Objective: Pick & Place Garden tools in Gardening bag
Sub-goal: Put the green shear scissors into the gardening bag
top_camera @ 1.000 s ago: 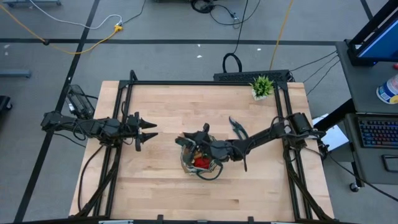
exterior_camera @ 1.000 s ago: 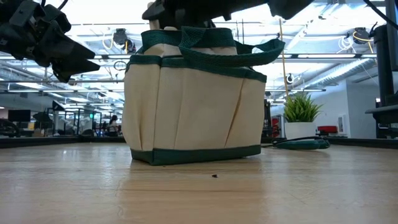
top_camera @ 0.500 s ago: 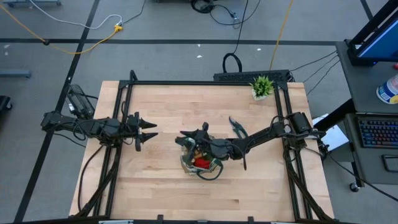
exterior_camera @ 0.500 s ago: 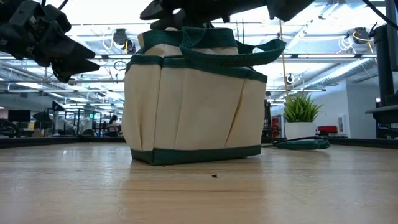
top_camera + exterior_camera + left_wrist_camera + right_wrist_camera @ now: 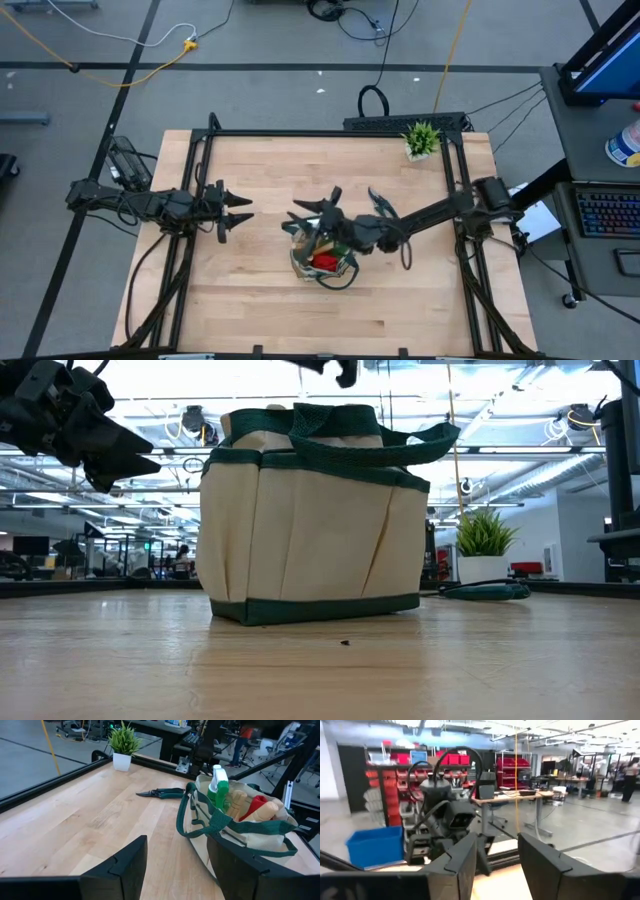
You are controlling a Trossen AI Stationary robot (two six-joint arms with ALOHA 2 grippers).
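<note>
The beige gardening bag (image 5: 322, 262) with green trim stands on its base at the table's middle (image 5: 310, 530). Out of its top stick a green-white spray bottle (image 5: 218, 787), wooden tool handles (image 5: 241, 802) and a red glove (image 5: 257, 805). Dark pruning shears (image 5: 382, 206) lie flat on the table to the bag's far right (image 5: 161, 793). My right gripper (image 5: 315, 203) hovers open above the bag's far rim, with nothing between its fingers (image 5: 495, 865). My left gripper (image 5: 243, 214) waits open to the bag's left, above the table (image 5: 177, 865).
A small potted green plant (image 5: 421, 140) stands at the far right corner. A black frame (image 5: 330, 132) runs along the table's edges. Bare wood lies in front of the bag and to its left.
My right gripper has risen from the bag's top, rolled a little, and its fingers have spread wider; in the low view it has gone almost out of the top of the picture. The bag stands where it was.
</note>
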